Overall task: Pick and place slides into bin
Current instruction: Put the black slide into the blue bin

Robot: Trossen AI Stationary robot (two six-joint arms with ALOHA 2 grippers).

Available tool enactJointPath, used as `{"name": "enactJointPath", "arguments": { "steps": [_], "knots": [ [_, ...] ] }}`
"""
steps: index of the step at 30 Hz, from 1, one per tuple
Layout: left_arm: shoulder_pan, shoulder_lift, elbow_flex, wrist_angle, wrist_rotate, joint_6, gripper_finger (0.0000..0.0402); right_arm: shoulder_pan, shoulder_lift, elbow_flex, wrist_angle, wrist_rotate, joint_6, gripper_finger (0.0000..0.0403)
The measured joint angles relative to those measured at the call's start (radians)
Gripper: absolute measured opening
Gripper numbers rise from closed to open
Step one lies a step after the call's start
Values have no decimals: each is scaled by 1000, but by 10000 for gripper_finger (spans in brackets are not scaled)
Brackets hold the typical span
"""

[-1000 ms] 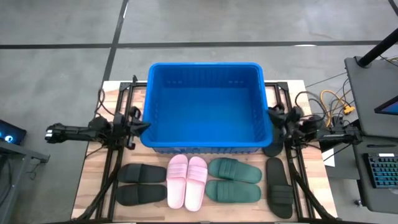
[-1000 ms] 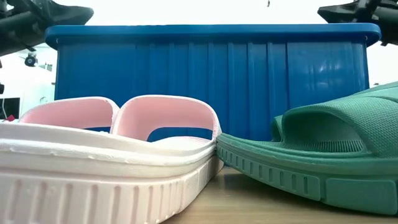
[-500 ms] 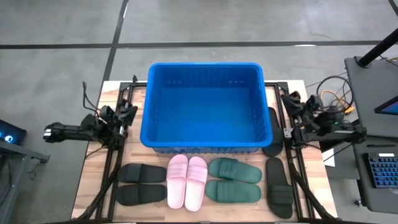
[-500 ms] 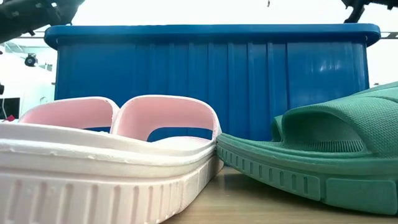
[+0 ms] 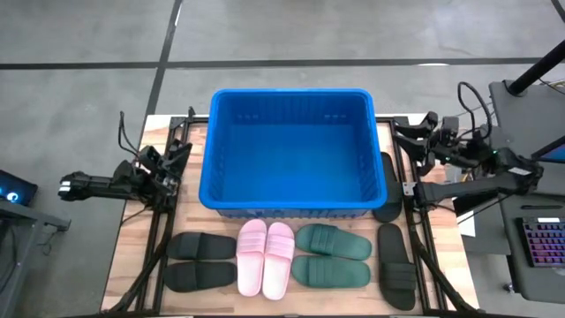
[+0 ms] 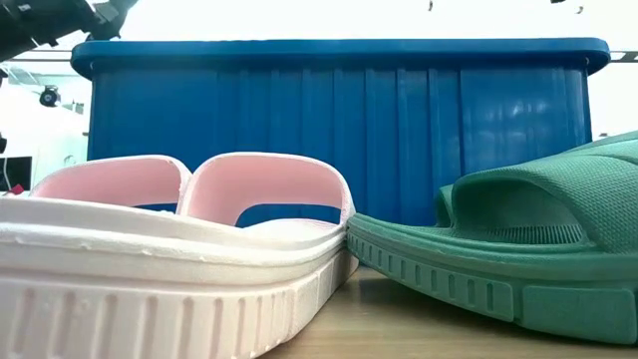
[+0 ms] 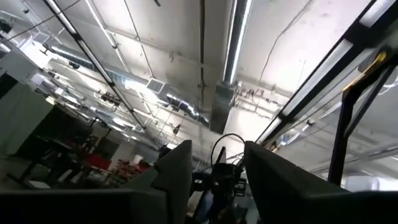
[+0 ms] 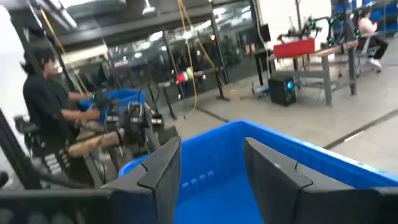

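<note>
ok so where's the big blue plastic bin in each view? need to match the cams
High view: large bright blue perforated plastic bin sits centre, at the table's far half, empty.
Low view: its front wall fills the background behind the pink and green slides.
Left wrist view: not in it; the camera looks at the ceiling.
Right wrist view: its rim and inside show beyond that arm's own fingers.
Shared landmark: the bin's thick blue rim.

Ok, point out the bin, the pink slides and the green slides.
bin point(image 5: 290, 190): high view, front wall's rim.
pink slides point(image 5: 266, 246): high view, straps where the two meet.
green slides point(image 5: 332, 241): high view, strap of the one nearer the bin.
</note>
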Motion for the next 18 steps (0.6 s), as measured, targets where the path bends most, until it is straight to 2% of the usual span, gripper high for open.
{"name": "enactJointPath", "arguments": {
  "steps": [6, 10, 14, 18],
  "knots": [
    [0, 18, -7, 0, -9, -6, 132, 0, 87, 135, -47, -67, -10, 156],
    [0, 43, -6, 2, -9, -35, 132, 0, 139, 219, -191, -95, 6, 152],
    [0, 66, -6, 2, -9, -54, 132, 0, 184, 295, -351, -95, 95, 148],
    [0, 77, -6, 2, -9, -79, 132, 0, 218, 345, -437, -121, 153, 145]
  ]
}}
